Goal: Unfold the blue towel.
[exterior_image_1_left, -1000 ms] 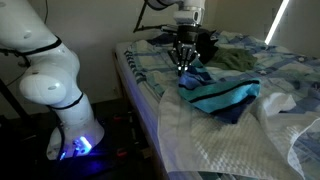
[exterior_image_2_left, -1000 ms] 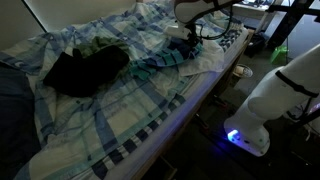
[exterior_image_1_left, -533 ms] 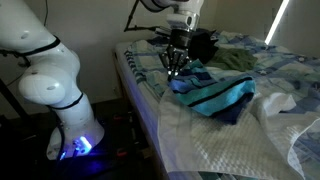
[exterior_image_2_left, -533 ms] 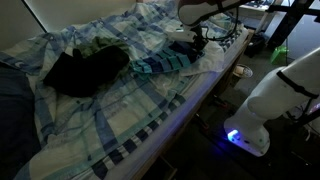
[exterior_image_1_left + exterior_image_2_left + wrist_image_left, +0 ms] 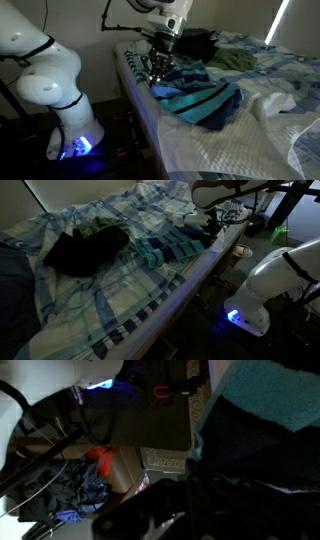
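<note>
Gripper [image 5: 160,72]: closed on one edge of blue towel [image 5: 205,100], which I see lying partly spread on checked bedsheet [image 5: 135,62], beside white blanket [image 5: 222,146]

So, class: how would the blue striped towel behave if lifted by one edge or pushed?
Probably floppy: the towel lies in soft folds, so a lifted edge should drape. Likely light, since it looks like thin cloth. Pushed, it would probably bunch rather than slide, as it rests on a rumpled blanket.

Both exterior views face the bed [image 5: 133,72] [image 5: 110,305] from opposite sides; the wrist view sits close above it.
</note>
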Tool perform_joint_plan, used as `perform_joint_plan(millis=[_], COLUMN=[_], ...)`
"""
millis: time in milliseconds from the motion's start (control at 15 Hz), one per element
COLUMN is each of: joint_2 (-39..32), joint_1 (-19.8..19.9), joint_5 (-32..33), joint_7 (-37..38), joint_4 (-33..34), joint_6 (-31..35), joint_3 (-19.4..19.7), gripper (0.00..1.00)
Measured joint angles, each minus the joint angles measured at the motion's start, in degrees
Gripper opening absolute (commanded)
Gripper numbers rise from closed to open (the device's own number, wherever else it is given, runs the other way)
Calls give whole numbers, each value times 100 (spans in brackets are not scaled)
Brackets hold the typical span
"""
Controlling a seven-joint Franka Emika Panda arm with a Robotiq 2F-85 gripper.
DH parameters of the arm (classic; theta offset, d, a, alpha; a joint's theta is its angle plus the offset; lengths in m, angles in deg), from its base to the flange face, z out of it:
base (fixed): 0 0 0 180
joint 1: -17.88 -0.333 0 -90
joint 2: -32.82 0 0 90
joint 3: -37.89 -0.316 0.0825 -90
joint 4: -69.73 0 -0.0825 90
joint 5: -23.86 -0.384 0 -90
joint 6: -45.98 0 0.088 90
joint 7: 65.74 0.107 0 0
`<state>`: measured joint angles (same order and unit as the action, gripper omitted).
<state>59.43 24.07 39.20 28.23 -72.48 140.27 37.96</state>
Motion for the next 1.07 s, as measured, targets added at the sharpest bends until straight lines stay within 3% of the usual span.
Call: perform_joint_plan(millis=[533, 600, 667, 1067], joint_2=[483, 484, 483, 423], joint_1=[578, 618, 644, 752], joint_5=[221, 240, 243, 243], joint_7=[-28, -29, -29, -29], joint_4=[-95, -96, -100, -121], joint_6=[-129, -129, -129, -129], joint_3=[184, 206, 228, 306], gripper=[2, 28, 29, 73])
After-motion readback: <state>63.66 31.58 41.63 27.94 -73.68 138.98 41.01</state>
